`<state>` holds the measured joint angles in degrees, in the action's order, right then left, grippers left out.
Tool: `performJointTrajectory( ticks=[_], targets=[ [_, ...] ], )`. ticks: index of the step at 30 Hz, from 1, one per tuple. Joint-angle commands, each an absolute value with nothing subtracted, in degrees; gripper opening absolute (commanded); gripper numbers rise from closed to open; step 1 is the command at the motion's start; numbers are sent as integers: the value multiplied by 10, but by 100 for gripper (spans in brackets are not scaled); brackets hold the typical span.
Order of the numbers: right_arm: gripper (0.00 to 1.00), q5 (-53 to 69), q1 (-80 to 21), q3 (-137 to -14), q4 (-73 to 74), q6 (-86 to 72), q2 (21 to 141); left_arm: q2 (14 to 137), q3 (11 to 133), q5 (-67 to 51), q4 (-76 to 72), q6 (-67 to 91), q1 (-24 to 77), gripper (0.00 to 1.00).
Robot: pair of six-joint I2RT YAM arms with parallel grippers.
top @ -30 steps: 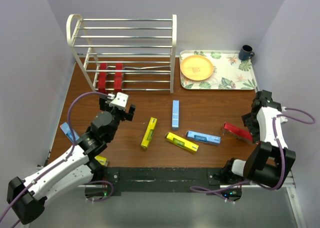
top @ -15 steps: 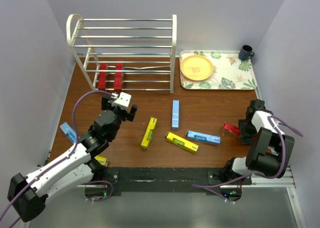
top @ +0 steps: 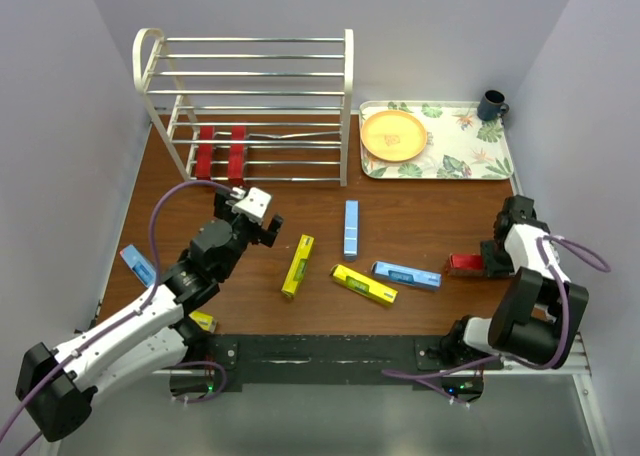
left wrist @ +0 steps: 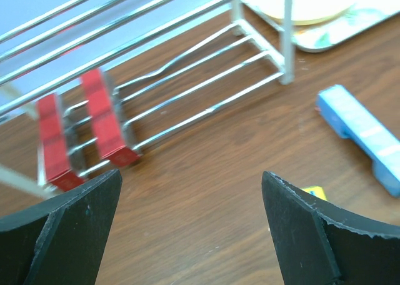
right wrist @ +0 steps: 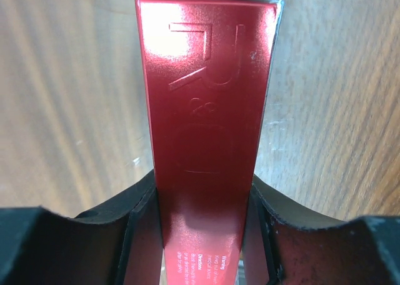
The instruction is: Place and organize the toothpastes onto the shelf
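Right gripper [right wrist: 203, 204] is clamping the long sides of a red toothpaste carton [right wrist: 203, 97], both fingers pressing flat against the card. The carton is lying on the table [top: 420, 206] close to its right edge, pointing inward toward the loose cartons. The hold is sitting, it seems, nearer one end than the middle. On lifting, the free length is therefore liable to droop or swivel between the fingers, and the thin card may be buckling under too hard a squeeze.

Left gripper [left wrist: 190, 204] is hanging with its fingers wide apart and nothing between them, above the table just in front of the shelf [top: 250, 74]. The shelf is standing at the far left corner. Two red cartons [top: 205, 154] [top: 238, 152] are resting side by side across the bars of its lowest tier.

The carry is a long one across the table. It is passing over two yellow cartons [top: 298, 266] [top: 363, 284] and two blue ones [top: 351, 228] [top: 407, 274] near the middle, so a low path risks knocking them. The left arm is occupying the approach to the shelf, so the two arms may be colliding there. A carton set down along the bars rather than across them could drop through the gaps.
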<state>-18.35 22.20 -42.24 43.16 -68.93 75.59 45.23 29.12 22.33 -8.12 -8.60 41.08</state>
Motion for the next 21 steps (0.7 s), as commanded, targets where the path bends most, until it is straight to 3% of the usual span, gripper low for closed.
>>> performJointTrajectory(
  ticks=[1, 7, 12, 21],
  targets=[
    [27, -155, 223, -460, 436, -650, 718, 464, 296, 121, -118, -77, 416, 100],
    [24, -85, 201, -492, 443, -603, 696, 521, 341, 19, -130, -64, 432, 100],
    [25, -92, 113, -510, 460, -620, 678, 597, 394, -35, -152, -62, 465, 100],
    [26, -108, 4, -520, 469, -664, 642, 721, 479, -8, -181, -92, 564, 100]
  ],
)
